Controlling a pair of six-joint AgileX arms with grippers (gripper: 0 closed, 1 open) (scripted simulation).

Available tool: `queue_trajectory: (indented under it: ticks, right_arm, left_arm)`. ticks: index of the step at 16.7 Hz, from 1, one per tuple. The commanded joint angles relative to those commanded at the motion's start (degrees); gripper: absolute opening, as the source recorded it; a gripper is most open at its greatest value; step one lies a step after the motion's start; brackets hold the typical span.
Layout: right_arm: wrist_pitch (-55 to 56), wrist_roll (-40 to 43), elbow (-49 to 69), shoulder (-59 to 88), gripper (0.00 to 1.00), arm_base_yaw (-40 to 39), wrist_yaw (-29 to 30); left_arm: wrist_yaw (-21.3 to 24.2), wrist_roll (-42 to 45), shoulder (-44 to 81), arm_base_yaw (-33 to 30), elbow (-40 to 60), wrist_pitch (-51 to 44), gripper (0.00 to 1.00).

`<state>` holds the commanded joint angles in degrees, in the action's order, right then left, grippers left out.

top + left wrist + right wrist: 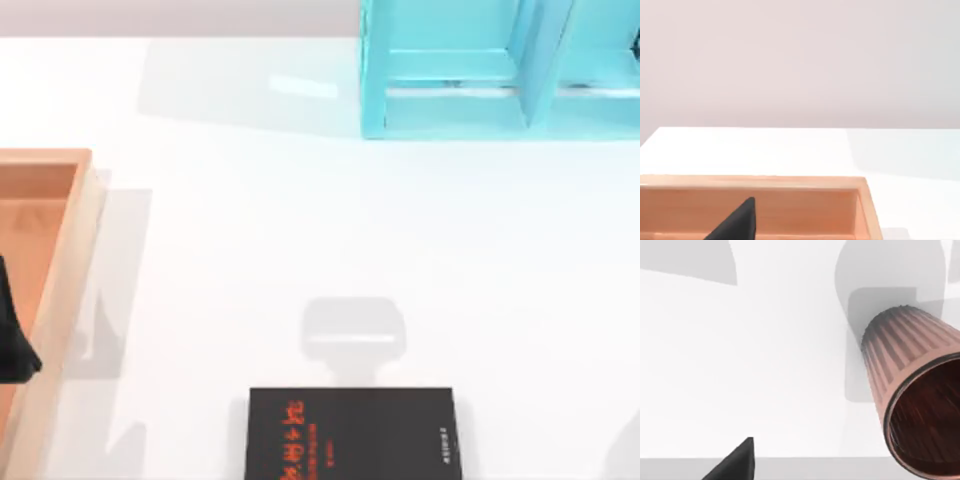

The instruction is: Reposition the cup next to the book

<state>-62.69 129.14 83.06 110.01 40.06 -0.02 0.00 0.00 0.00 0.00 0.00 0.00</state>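
One book (352,432) bears unreadable red-orange lettering; cup (912,390) ribbed.

The book (352,432) lies flat on the white tabletop at the near edge of the top view, around the middle of the table's width. Its cover is black, with red-orange lettering running along it and a small line of white text near its right side. Its lower part is cut off by the view's edge.

The cup (912,390) shows in the right wrist view, close to the camera. It is terracotta-coloured and round, with vertical ribs down its outer wall, a smooth band at the rim and a dark reddish inside. It tapers toward its base, and its open mouth faces the camera.
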Motion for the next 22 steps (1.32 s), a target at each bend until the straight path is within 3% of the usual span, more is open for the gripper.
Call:
queue_trajectory:
  ticks: [4,9,22]
  right_arm:
    - [8.2,0.0,-6.7,1.9,1.00,0.0,0.0]
    - [8.8,0.1,-7.2,2.0,1.00,0.1,0.0]
    - [8.8,0.1,-7.2,2.0,0.02,0.1,0.0]
  left_arm:
    - [0.0,0.0,0.0,0.0,0.0,0.0,1.00]
    - [0.0,0.0,0.0,0.0,0.0,0.0,1.00]
    - [0.0,0.0,0.0,0.0,0.0,0.0,1.00]
